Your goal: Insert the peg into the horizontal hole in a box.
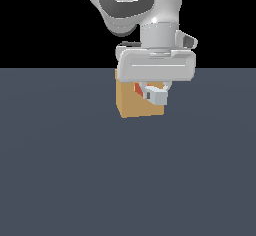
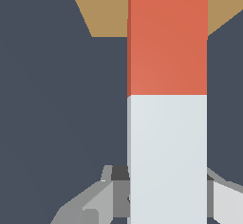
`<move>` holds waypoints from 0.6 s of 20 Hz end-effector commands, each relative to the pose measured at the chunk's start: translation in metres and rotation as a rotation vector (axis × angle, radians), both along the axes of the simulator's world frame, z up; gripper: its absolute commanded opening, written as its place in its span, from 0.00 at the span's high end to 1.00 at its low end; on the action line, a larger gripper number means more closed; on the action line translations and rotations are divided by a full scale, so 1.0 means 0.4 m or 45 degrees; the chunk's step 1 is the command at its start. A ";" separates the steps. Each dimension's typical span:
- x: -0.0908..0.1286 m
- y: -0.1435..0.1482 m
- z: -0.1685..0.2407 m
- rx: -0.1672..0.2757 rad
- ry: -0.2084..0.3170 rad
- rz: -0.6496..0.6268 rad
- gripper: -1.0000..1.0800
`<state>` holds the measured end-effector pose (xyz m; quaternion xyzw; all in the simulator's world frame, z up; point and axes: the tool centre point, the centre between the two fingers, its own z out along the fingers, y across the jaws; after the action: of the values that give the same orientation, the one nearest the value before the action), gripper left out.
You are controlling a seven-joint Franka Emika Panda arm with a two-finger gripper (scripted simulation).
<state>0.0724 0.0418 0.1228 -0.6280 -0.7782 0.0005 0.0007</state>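
Observation:
The tan box point(image 1: 131, 104) stands on the dark floor, and my gripper point(image 1: 154, 88) hangs right in front of its upper face. The gripper is shut on the peg point(image 1: 137, 89), a bar with an orange-red half and a white half point(image 1: 158, 97). In the wrist view the peg point(image 2: 167, 38) runs from between the fingers point(image 2: 95, 201) towards the box point(image 2: 104, 9), its red end over the box's face. The hole is hidden behind the peg and the hand. I cannot tell whether the red tip is inside it.
The dark grey-blue floor point(image 1: 75, 170) spreads flat around the box. The arm's white wrist point(image 1: 156, 65) covers the top of the box in the exterior view.

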 end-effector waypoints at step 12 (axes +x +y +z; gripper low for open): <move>0.006 -0.001 0.002 0.001 -0.002 -0.003 1.00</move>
<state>0.0746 0.0411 0.1230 -0.6289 -0.7775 0.0004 0.0007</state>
